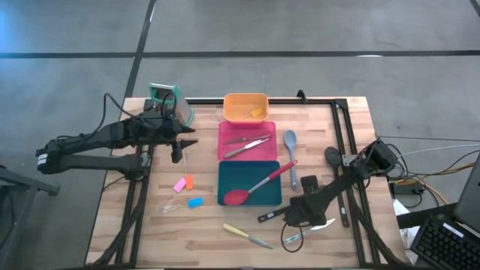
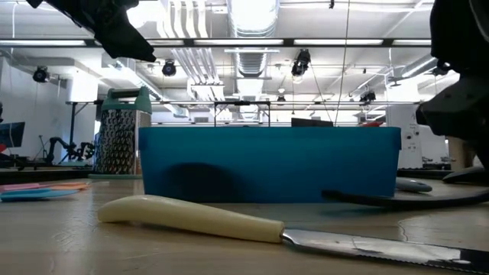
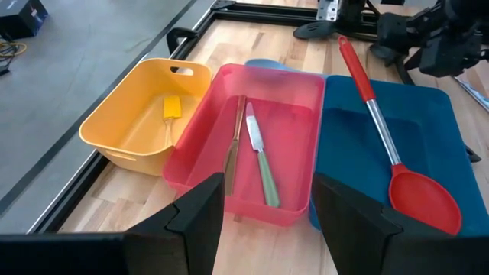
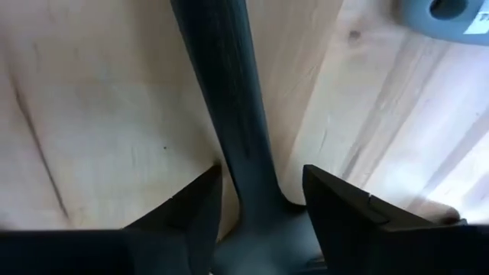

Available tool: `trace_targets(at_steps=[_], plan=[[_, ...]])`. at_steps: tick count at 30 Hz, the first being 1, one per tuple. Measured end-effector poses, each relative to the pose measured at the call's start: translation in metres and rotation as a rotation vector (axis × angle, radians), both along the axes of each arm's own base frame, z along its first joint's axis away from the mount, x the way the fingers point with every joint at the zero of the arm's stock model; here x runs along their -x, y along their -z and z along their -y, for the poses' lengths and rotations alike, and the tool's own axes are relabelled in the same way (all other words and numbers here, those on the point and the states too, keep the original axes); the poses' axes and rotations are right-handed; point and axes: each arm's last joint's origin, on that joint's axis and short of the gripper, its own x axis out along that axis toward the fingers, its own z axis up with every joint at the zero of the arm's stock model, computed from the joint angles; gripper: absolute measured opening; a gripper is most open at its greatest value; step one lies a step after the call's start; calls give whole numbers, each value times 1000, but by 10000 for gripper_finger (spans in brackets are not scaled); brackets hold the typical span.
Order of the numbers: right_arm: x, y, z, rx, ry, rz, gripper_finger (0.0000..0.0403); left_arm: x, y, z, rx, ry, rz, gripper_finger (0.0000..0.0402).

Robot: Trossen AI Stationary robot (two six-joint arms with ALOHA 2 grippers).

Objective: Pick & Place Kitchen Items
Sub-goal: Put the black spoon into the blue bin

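Observation:
A black long utensil (image 1: 271, 216) lies flat on the table near the teal tray's (image 1: 225, 174) front right corner. My right gripper (image 1: 301, 212) is low over it, open, a finger on each side of its handle (image 4: 229, 114). A red spoon (image 1: 259, 182) lies slanted across the teal tray, its handle end resting on the tray's rim. Two slim knives (image 3: 256, 156) lie in the pink tray (image 3: 302, 92). A small yellow piece (image 3: 173, 107) sits in the orange tray (image 3: 114, 114). My left gripper (image 1: 178, 154) hovers open left of the trays. My right gripper comes from above, pointing steeply down, with its fingers across the black utensil's handle (image 4: 244, 176). One finger (image 4: 200, 202) stands close against the handle's side; I cannot tell whether it touches. A gap shows beside the other finger (image 4: 336, 206). The utensil lies on the table.
A grey spoon (image 1: 291, 142) and a black spoon (image 1: 332, 156) lie right of the trays. A cream-handled knife (image 1: 240, 233) and metal cutlery (image 1: 311, 227) lie near the front edge. Pink, orange and blue pieces (image 1: 184, 185) sit front left. The grater (image 1: 169, 101) stands far left.

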Motion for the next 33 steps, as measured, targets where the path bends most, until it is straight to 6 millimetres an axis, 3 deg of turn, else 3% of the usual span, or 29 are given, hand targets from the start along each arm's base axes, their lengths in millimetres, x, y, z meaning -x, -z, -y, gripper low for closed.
trace_targets(at_steps=[11, 21, 33], plan=[[-3, -2, -4, -57, 22, -9, 52, 0, 0, 0, 0, 0, 0, 202], [-8, -14, -14, -128, 38, -23, 52, 0, 0, 0, 0, 0, 0, 202], [-29, -63, -43, -191, -35, 168, 52, 0, 0, 0, 0, 0, 0, 202]])
